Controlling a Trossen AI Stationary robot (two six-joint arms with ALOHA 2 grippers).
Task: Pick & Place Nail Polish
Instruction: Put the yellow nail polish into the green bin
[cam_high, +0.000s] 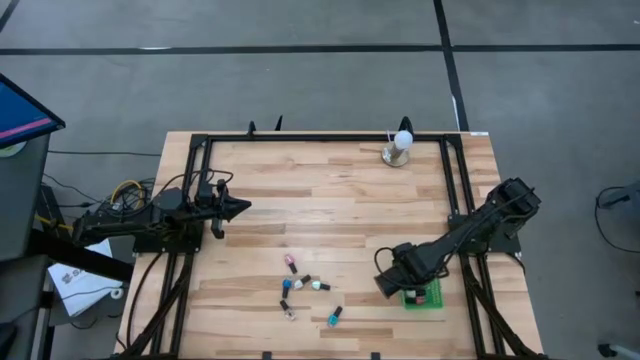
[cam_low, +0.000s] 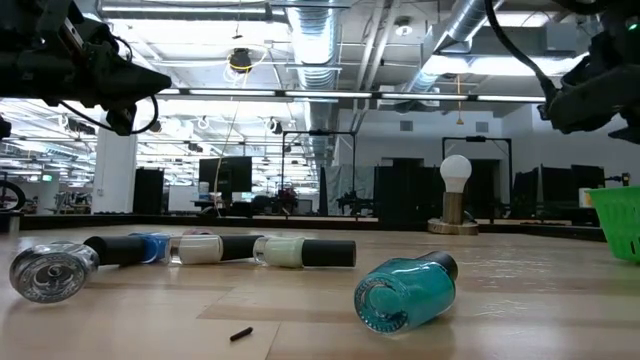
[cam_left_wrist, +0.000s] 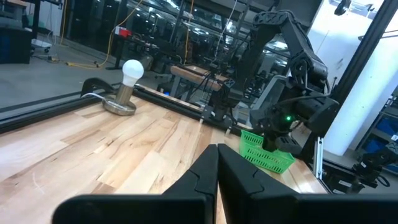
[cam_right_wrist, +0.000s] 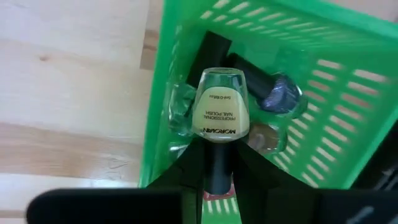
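Your right claw is clamped on a pale yellow nail polish bottle labelled "MOROVAN PROFESSIONAL NAIL POLISH". Directly beneath it sits the green basket. Your left claw is closed, empty.

An industrial lab or workshop: exposed ceiling ducts, black equipment frames, concrete floor, wooden table.

The basket sits on the table near its right edge, bottles inside; the right gripper holds a bottle over it. Loose bottles lie left of the basket; the bulb on its base stands at the far edge.
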